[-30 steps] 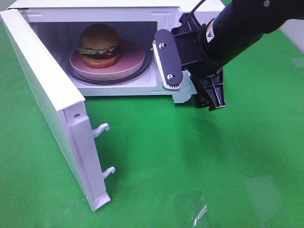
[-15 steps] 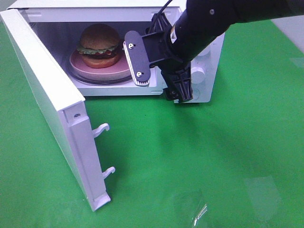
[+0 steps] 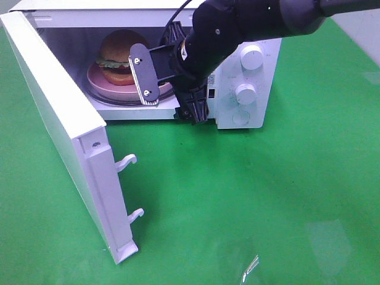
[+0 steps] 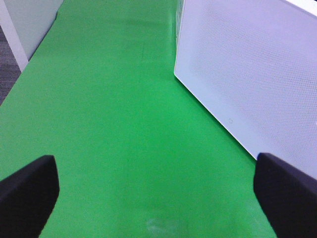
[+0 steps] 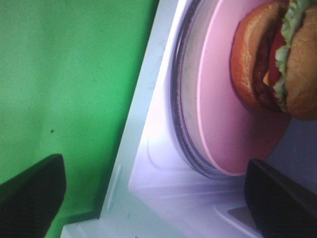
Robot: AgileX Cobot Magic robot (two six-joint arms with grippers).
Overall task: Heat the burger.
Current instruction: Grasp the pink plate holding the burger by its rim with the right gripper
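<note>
The burger [image 3: 119, 54], with a golden-brown bun, green lettuce and a dark patty, sits on a pink plate [image 3: 98, 80] inside the open microwave [image 3: 237, 119]. My right gripper [image 3: 171, 94] hangs open just in front of the cavity mouth, right of the burger and not touching it. In the right wrist view the burger [image 5: 277, 59] rests on the pink plate [image 5: 223, 109] over the glass turntable [image 5: 179, 109], and the right gripper [image 5: 156, 198] holds nothing. My left gripper [image 4: 158, 198] is open over bare green cloth, beside a white microwave panel [image 4: 247, 74].
The microwave door [image 3: 59, 113] stands swung wide to the left, its two latch hooks [image 3: 126, 161] pointing at the cloth. Two round knobs [image 3: 252, 57] sit on the control panel at the right. The green cloth [image 3: 249, 202] spreads in front.
My right arm has swept left across the microwave's front, from the control panel to the cavity opening, uncovering the knobs. Its jaws stayed open. Burger, plate and door have not moved.
</note>
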